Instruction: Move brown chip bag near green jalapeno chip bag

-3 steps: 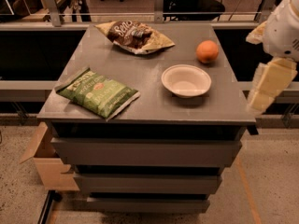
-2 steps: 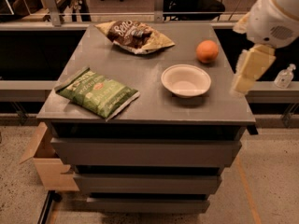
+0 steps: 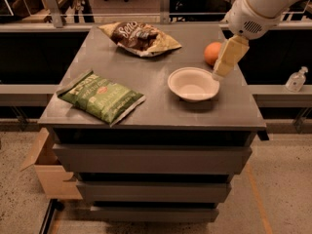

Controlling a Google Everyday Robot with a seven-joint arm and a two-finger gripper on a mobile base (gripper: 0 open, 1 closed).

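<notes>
The brown chip bag (image 3: 141,37) lies crinkled at the far middle of the grey table (image 3: 156,101), with tan edges and white script. The green jalapeno chip bag (image 3: 100,95) lies flat near the front left corner. My gripper (image 3: 227,57) hangs from the white arm (image 3: 263,6) at the upper right, over the table's right side, above the bowl's far right rim and in front of the orange. It is well to the right of the brown bag and holds nothing that I can see.
A white bowl (image 3: 193,84) sits right of centre. An orange (image 3: 212,53) sits behind it near the right edge. A cardboard box (image 3: 46,167) stands on the floor at the left. A sanitizer bottle (image 3: 296,79) stands on the ledge at the right.
My arm has swung left from beyond the table's right edge to over the table by the bowl and orange. The bags, bowl and orange lie as before.
</notes>
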